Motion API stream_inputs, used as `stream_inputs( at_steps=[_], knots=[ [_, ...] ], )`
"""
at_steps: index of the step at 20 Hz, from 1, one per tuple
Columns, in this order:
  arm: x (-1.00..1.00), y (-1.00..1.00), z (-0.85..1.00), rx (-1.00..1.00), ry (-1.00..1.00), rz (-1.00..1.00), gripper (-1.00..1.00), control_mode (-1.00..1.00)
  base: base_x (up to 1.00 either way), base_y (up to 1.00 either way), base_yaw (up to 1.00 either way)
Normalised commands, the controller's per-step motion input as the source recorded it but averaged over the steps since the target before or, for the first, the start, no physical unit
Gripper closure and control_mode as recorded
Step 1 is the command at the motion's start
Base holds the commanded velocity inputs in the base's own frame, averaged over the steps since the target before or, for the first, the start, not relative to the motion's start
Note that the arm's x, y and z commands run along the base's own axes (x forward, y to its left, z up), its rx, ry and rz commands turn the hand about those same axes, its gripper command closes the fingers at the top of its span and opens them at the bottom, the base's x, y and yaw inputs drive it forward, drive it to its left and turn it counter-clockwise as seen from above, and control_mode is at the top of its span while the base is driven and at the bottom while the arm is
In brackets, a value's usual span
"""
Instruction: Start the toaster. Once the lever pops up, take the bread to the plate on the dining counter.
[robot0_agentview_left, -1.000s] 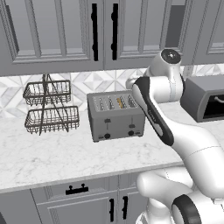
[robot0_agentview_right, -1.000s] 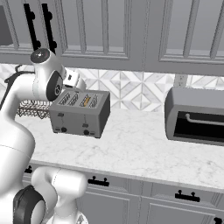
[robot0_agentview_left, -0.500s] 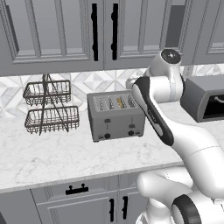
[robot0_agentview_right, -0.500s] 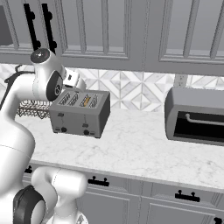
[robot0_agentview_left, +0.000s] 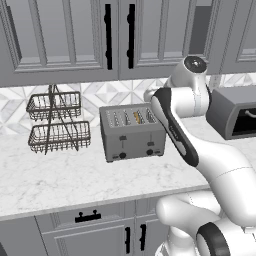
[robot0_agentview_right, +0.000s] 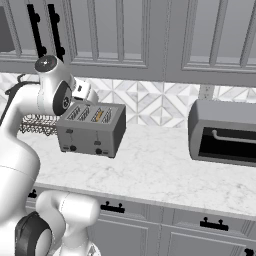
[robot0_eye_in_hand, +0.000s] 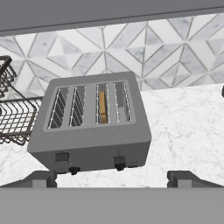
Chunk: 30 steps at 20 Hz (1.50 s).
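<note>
Gripper (robot0_eye_in_hand: 112, 179) jaws stand spread as wide as they go with nothing between them; in the hand view I see the two dark finger tips (robot0_eye_in_hand: 43, 178) low at either side, well apart, hanging above and in front of the toaster (robot0_eye_in_hand: 92, 124) without touching it. From here I look down on the toaster's top: four slots side by side, and the bread (robot0_eye_in_hand: 102, 107) sits on edge in the third slot from the left, its tan-brown rim showing just inside the opening. Both small dark levers (robot0_eye_in_hand: 61, 156) on the front face sit low, with a black knob (robot0_eye_in_hand: 73, 169) below each. To the toaster's left I can see a two-tier wire basket rack (robot0_eye_in_hand: 13, 113) standing on the same white marble counter (robot0_eye_in_hand: 188, 131), close to the toaster's side. In the left base view the toaster (robot0_agentview_left: 132, 132) stands against the tiled backsplash with the rack (robot0_agentview_left: 57, 122) beside it, and the white arm bends over it from the right, its wrist above the toaster's right end. In the right base view the toaster (robot0_agentview_right: 92, 129) is at the left, the bread (robot0_agentview_right: 98, 115) showing as a tan strip in one slot, and a larger dark grey box-shaped appliance (robot0_agentview_right: 225, 132) sits well apart on the right of the counter.
</note>
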Motion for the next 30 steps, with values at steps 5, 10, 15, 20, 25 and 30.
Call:
stream_inputs(
  at_steps=[5, 10, 15, 20, 25, 30],
  knots=[
    [0.00, 0.00, 0.00, 0.00, 0.00, 0.00, -1.00, -1.00, 0.00, 0.00, 0.00],
    [0.00, 0.00, 0.00, 0.00, 0.00, 0.00, -1.00, -1.00, 0.00, 0.00, 0.00],
    [0.00, 0.00, 0.00, 0.00, 0.00, 0.00, -1.00, -1.00, 0.00, 0.00, 0.00],
    [0.00, 0.00, 0.00, 0.00, 0.00, 0.00, -1.00, -1.00, 0.00, 0.00, 0.00],
    [0.00, 0.00, 0.00, 0.00, 0.00, 0.00, -1.00, -1.00, 0.00, 0.00, 0.00],
    [0.00, 0.00, 0.00, 0.00, 0.00, 0.00, -1.00, -1.00, 0.00, 0.00, 0.00]
  ],
)
